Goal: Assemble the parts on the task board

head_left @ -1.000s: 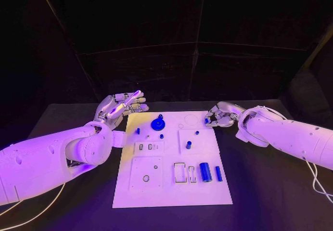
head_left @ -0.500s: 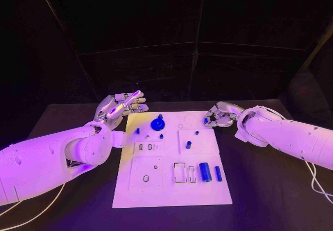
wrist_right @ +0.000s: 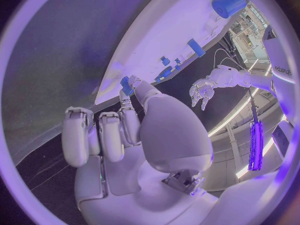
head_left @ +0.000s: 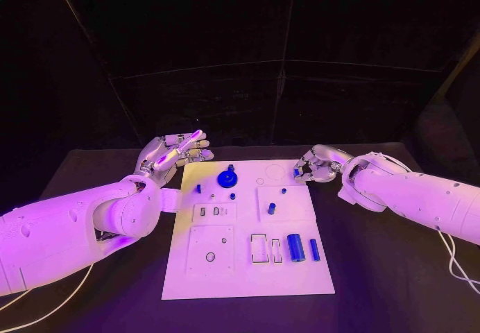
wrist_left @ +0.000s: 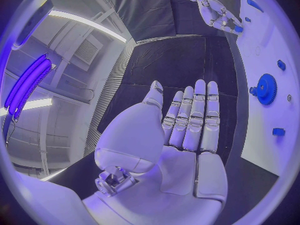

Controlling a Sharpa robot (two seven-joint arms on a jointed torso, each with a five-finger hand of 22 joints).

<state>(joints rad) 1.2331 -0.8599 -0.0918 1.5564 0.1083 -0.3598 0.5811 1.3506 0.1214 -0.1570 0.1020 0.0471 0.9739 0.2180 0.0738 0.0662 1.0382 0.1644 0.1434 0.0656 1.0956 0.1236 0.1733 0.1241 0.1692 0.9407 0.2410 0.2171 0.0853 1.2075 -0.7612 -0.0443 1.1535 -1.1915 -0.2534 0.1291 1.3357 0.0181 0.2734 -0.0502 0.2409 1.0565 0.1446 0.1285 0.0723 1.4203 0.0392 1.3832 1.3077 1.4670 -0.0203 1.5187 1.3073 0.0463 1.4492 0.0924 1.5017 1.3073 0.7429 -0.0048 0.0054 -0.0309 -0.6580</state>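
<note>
The right hand [head_left: 318, 166] hangs at the far right corner of the task board [head_left: 250, 277] and pinches a small blue part [wrist_right: 127, 84] at its fingertips. The left hand [head_left: 172, 154], at the board's far left corner, has straight fingers and holds nothing.

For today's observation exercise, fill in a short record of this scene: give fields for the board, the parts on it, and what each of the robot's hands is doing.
board: white task board lying flat on the black table
gear: blue gear on the far part of the board
cylinder: blue cylinder lying on the near part, smaller blue bar beside it
left hand: left hand raised off the board's far left corner, fingers straight, holding nothing
right hand: right hand at the far right corner, pinching a small blue part
</note>
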